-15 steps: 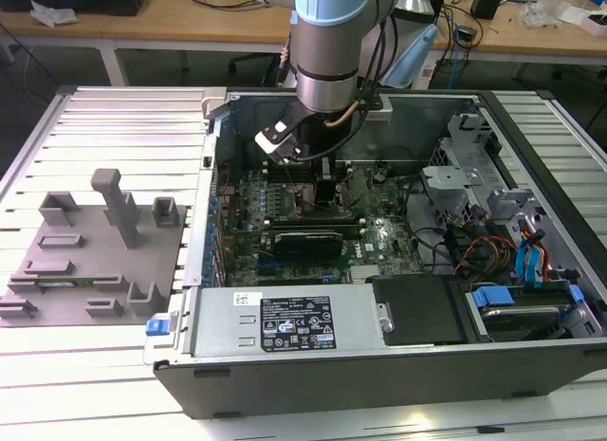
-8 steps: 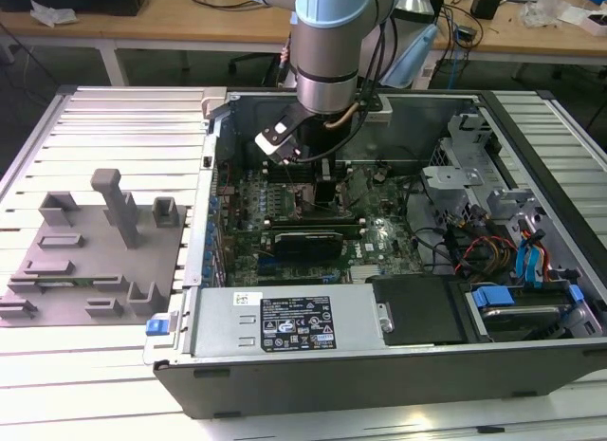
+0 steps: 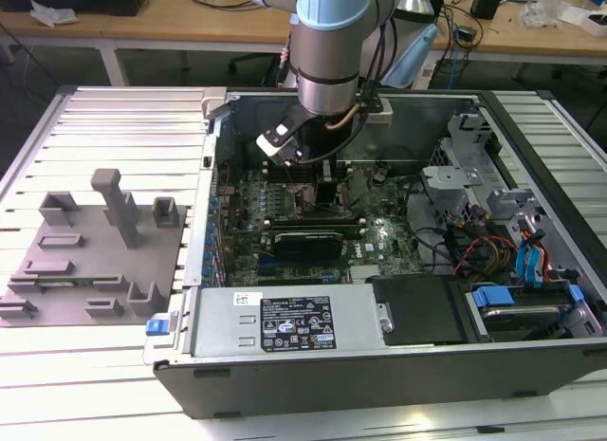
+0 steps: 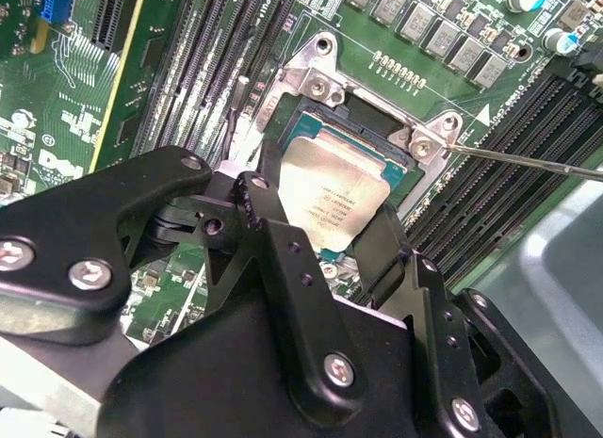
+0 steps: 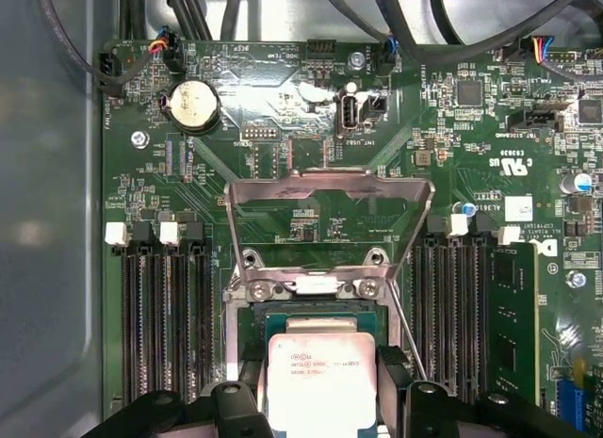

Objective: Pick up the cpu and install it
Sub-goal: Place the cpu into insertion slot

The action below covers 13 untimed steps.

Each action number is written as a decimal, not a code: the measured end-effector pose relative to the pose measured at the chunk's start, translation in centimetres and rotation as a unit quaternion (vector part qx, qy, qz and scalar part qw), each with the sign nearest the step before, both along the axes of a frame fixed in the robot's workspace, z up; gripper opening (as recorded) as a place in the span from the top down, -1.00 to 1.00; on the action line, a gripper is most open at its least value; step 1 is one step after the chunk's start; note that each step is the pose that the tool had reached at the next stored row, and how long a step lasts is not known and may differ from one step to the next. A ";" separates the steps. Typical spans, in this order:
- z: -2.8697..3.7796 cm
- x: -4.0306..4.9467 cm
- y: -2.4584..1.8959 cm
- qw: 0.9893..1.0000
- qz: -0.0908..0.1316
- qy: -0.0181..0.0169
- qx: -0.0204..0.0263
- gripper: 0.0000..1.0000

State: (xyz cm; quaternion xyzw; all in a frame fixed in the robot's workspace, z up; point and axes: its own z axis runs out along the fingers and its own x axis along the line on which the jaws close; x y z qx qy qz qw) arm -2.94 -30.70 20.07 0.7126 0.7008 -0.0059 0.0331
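The cpu (image 5: pixel 320 367), a pale silver square chip, lies level between my gripper's two black fingers, directly over the dark socket (image 5: pixel 301 287) on the green motherboard. In the second wrist view the cpu (image 4: pixel 339 188) sits inside the socket's metal frame (image 4: pixel 316 80), and I cannot tell whether it rests on the socket or hovers just above. My gripper (image 5: pixel 320 389) (image 4: pixel 330 212) is shut on the chip's two opposite edges. The socket's load plate (image 5: pixel 330 188) stands raised open. In the exterior view the gripper (image 3: pixel 327 190) hangs low over the middle of the board.
The open computer case (image 3: pixel 227 235) surrounds the board, with a power supply (image 3: pixel 285 322) at the near side and drive bays and cables (image 3: pixel 493 242) at the exterior view's right. A grey tray (image 3: pixel 90 251) with upright blocks lies outside at the left. Memory slots (image 5: pixel 160 316) flank the socket; a thin lever (image 4: pixel 528 162) juts out.
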 end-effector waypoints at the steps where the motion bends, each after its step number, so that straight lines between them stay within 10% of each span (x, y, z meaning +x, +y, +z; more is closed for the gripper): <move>1: -0.02 0.00 0.00 1.000 0.001 0.000 0.000 -0.09; 13: -0.31 -0.01 0.00 1.000 0.011 0.000 0.000 -0.09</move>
